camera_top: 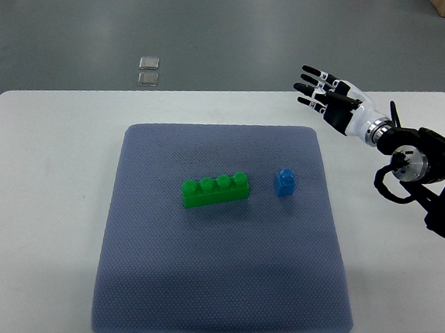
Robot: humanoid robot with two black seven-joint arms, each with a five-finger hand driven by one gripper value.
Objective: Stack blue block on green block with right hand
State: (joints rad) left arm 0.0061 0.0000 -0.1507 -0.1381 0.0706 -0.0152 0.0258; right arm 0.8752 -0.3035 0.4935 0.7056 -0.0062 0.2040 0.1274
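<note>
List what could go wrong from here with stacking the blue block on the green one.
1. The right hand is open and far behind the blue block; coming down slightly off could knock the small block over or push it away.
2. The blue block sits close beside the green block, so fingers closing around it may bump the green one.
3. The green block lies at an angle on the mat, so the studs may not line up.
</note>
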